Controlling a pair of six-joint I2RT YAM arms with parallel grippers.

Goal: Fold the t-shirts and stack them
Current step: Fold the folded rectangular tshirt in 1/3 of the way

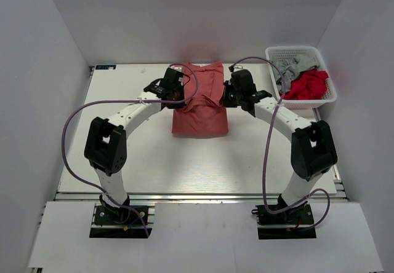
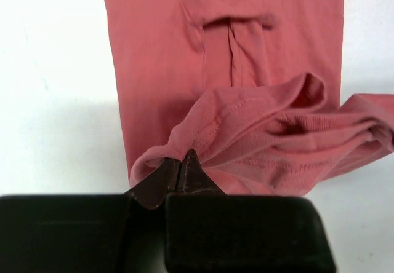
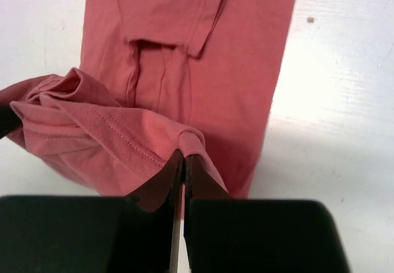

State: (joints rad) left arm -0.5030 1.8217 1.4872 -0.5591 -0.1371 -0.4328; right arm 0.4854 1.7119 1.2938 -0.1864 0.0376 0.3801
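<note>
White table, centre stage. Clenched on one lifted, stitched edge: left gripper and right gripper, at opposite long sides of salmon tee, laid lengthwise near-to-far, equally close to both. Far right, basket holding grey cloth and red cloth.

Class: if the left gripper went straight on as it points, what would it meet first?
The left gripper, shut on the t-shirt, would probably meet that shirt's flat layer first; depth unclear.
</note>
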